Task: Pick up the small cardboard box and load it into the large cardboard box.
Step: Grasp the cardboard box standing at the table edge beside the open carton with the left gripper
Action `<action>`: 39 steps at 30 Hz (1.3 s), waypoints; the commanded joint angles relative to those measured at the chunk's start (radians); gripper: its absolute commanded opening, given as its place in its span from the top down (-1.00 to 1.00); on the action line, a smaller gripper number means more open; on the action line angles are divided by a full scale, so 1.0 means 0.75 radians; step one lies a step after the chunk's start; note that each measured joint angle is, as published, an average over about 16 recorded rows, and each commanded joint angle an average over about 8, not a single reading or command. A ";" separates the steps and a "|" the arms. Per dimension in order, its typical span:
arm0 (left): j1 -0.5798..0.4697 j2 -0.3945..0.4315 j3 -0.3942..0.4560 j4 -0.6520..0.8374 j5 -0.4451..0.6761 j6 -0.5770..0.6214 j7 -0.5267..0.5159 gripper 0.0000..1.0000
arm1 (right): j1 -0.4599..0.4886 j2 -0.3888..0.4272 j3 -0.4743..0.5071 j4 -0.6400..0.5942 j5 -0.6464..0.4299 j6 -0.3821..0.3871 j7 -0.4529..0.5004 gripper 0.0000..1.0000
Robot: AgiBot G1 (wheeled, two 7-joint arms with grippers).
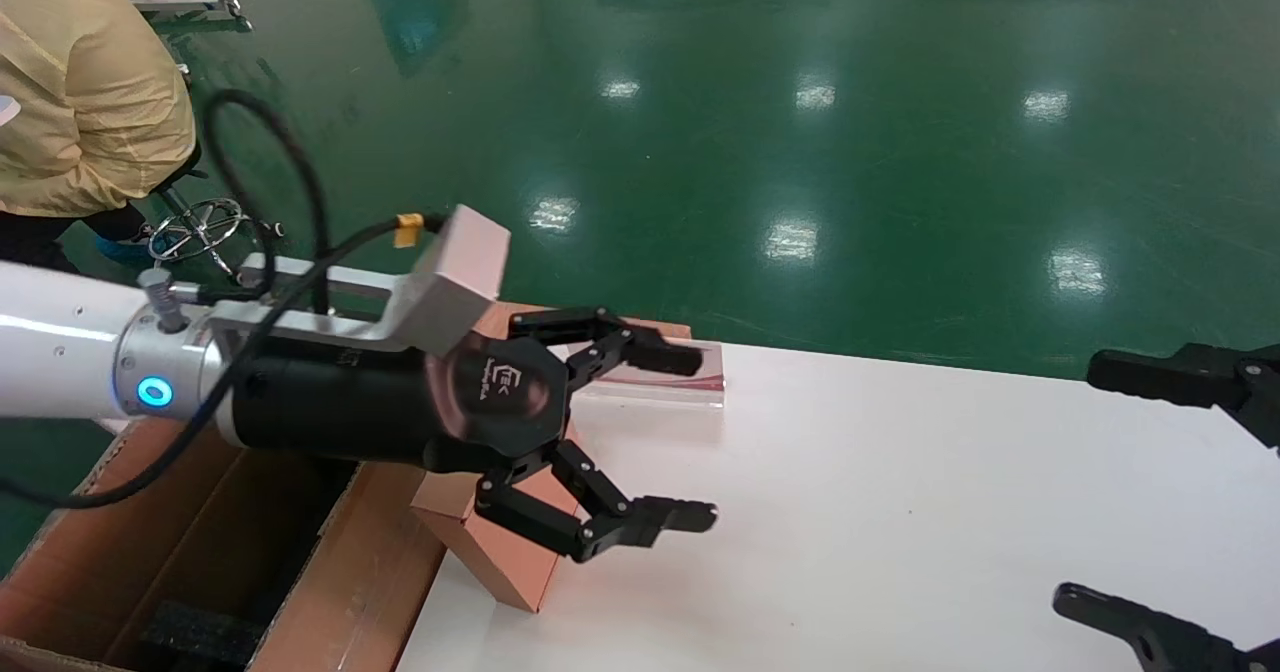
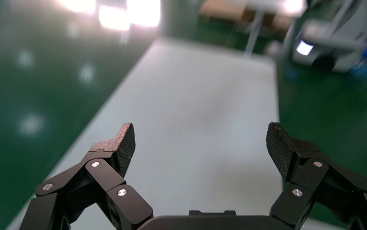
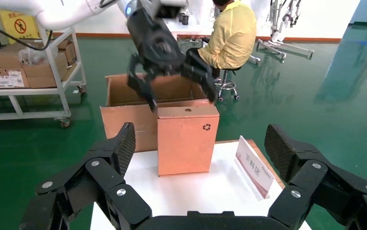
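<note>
Here, the open left gripper (image 1: pixel 640 442) hovers over the small cardboard box (image 3: pixel 188 140).
The large cardboard box (image 1: pixel 150 542) waits behind it, off the table edge; the small box stands upright beneath its spread fingers, ungrasped. The right gripper (image 1: pixel 1180 497) idles open opposite.

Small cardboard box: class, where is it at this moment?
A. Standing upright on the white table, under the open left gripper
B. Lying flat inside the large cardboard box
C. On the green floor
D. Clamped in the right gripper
A: the small cardboard box stands upright on the white table, the left gripper open above it, not gripping.
</note>
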 commanded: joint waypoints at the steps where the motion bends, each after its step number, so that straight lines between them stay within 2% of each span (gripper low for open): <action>1: -0.048 -0.021 0.036 -0.018 0.081 -0.007 -0.084 -1.00 | 0.000 0.000 0.000 0.000 0.000 0.000 0.000 -1.00; 8: -0.353 0.006 0.224 -0.030 0.418 0.102 -0.395 -1.00 | 0.000 0.000 -0.001 0.000 0.001 0.000 -0.001 -1.00; 13: -0.520 0.026 0.377 -0.035 0.560 0.122 -0.566 -1.00 | 0.000 0.001 -0.001 0.000 0.001 0.000 -0.001 -1.00; 20: -0.744 0.070 0.637 -0.045 0.719 0.129 -0.719 -1.00 | 0.001 0.001 -0.002 0.000 0.001 0.001 -0.001 -1.00; 29: -0.975 0.132 0.956 -0.047 0.782 0.126 -0.897 -1.00 | 0.001 0.001 -0.003 0.000 0.002 0.001 -0.002 -1.00; 39: -1.122 0.157 1.216 -0.048 0.757 0.110 -1.036 -1.00 | 0.001 0.002 -0.004 0.000 0.003 0.002 -0.002 -1.00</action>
